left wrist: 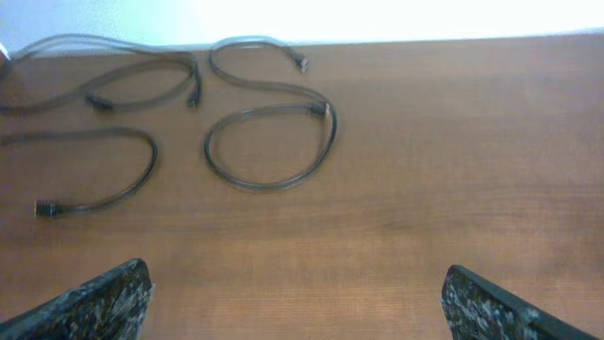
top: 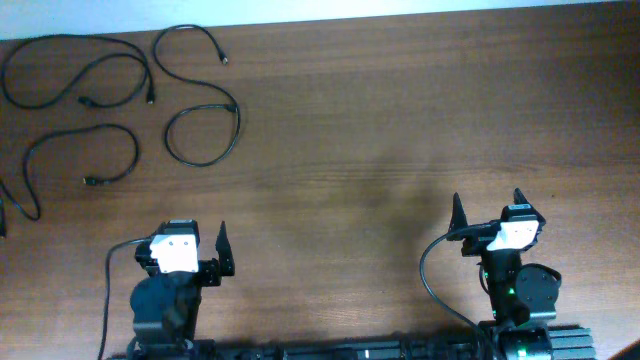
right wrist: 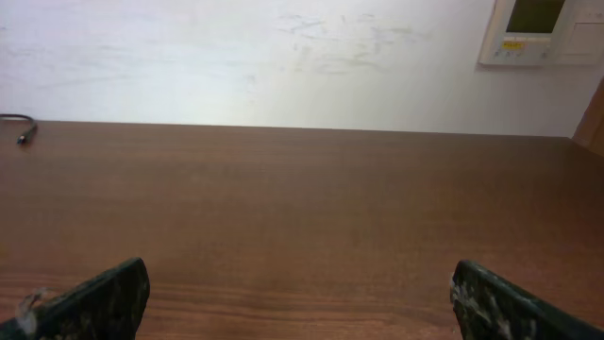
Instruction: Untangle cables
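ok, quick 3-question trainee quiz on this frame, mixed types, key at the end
1. True or false: the left fingers are shut on a cable.
2. Multiple choice: where do the cables lie on the table in the overhead view?
A. far left corner
B. centre
C. beside the right arm
3. Fill in: the looped cable in the left wrist view lies ____ the left fingers, not between them.

Key
1. False: both the left and the right fingers stand open and hold nothing.
2. A
3. ahead of (it is apart from them, farther up the table).
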Motion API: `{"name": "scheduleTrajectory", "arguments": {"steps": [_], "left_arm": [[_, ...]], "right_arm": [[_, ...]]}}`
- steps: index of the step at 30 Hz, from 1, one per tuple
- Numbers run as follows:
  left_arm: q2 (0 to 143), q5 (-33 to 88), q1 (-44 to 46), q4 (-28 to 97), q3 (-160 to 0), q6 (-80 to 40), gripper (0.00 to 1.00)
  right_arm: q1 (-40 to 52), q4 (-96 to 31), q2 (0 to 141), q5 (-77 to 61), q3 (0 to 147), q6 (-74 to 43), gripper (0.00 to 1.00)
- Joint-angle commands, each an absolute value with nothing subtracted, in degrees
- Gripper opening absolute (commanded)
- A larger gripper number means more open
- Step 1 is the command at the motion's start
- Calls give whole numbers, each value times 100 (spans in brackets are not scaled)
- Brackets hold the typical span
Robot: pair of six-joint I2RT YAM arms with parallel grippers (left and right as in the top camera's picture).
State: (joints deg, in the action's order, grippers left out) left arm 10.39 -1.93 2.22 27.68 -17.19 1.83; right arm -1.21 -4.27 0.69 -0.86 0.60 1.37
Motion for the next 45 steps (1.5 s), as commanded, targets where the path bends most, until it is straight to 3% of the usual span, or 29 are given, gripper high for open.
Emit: {"name": "scheduleTrajectory", "arguments": {"steps": [1, 12, 23, 28, 45], "left_arm": [[408, -172, 189, 2180, -1184, 287, 99], [27, -244, 95, -252, -51, 287, 99], [27, -589, 95, 423, -47, 257, 99], [27, -582, 95, 427, -47, -436, 99], [27, -539, 95, 445, -47, 226, 99]], "right_arm": [[-152, -467, 19, -16, 32, 128, 99], [-152, -467, 21, -16, 32, 128, 99], [-152, -467, 21, -16, 32, 128, 99], [-152, -467, 19, -16, 32, 128, 99], [-152, -467, 21, -16, 32, 128, 99]]}}
